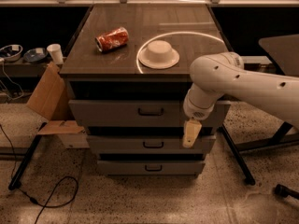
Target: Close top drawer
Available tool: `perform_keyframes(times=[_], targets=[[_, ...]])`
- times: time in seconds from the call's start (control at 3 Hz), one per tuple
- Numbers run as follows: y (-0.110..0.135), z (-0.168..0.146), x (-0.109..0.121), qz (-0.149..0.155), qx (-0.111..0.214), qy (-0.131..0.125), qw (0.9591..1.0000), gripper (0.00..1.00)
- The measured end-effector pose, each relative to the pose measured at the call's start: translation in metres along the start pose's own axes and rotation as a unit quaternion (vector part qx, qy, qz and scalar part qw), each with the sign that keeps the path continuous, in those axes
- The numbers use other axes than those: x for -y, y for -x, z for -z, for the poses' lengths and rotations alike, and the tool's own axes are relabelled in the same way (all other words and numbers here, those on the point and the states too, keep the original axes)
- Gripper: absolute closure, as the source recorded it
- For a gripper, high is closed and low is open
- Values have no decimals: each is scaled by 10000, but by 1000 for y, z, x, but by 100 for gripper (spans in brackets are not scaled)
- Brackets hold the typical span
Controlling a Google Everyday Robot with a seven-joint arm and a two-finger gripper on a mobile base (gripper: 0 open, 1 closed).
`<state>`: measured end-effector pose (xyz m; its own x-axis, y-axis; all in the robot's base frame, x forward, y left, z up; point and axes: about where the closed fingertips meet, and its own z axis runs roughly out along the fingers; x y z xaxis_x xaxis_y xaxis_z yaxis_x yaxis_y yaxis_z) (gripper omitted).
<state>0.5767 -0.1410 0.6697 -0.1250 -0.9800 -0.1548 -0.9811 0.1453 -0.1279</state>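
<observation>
Gripper [191, 134], cream-coloured, hangs tip-down from the white robot arm [243, 80], which comes in from the rt. It sits against or just in front of the rt end of the top drawer [126, 113], a wide grey box drawer w/ flat front and small dark centre handle [150, 111]. How far it's spread: can't tell; nothing seen in its hold. Drawer front stands fwd of the two shorter grey drawer fronts [140, 146] below, w/ a dark gap under the dark wooden cabinet top [187, 22]. On top: crushed red soda can [112, 39] lying on its side, white upturned bowl [159, 55] beside it. Brown cardboard box [49, 97] leans at cabinet's left.
</observation>
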Motion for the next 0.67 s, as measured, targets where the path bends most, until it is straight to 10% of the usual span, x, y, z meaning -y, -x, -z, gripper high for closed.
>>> perform_keyframes(times=[0.67], targets=[[2, -1, -1, -85, 139, 104, 9998, 0]])
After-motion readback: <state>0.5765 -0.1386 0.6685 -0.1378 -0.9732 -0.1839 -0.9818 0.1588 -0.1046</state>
